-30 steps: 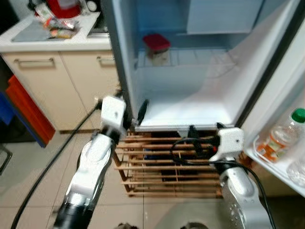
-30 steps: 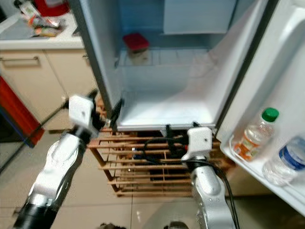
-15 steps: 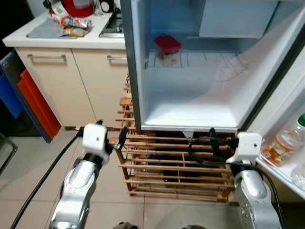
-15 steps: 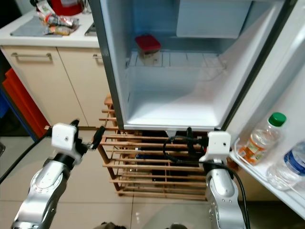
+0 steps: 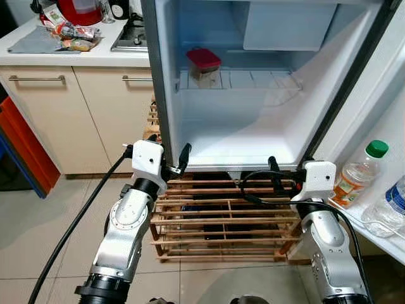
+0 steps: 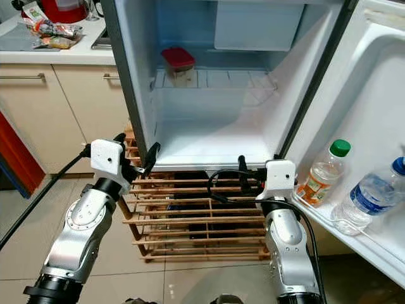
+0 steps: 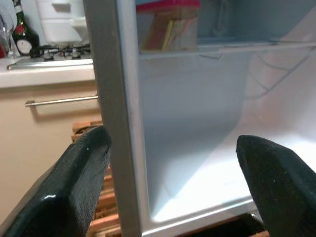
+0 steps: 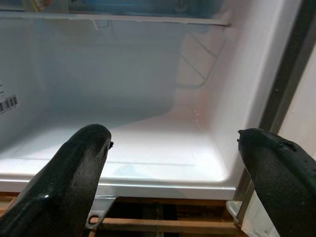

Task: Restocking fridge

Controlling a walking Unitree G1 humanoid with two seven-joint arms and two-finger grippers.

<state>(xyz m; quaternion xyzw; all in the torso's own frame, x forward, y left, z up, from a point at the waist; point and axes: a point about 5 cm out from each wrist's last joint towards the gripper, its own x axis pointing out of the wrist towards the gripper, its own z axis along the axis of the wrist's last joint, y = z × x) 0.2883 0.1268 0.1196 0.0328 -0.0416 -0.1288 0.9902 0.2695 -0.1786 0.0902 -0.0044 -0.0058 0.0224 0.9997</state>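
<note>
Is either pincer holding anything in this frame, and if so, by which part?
Nothing is held. The left pincer and the right pincer are both open and bare, raised before the open fridge.

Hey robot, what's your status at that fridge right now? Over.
Left gripper and right gripper open, empty, at fridge front edge. Red-lidded container on shelf. Bottles in door.

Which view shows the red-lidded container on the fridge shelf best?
The left eye view: the red-lidded container sits whole on the wire shelf, lid and clear body both visible. The right eye view shows it much the same. The left wrist view crops its lid at the frame edge.
</note>
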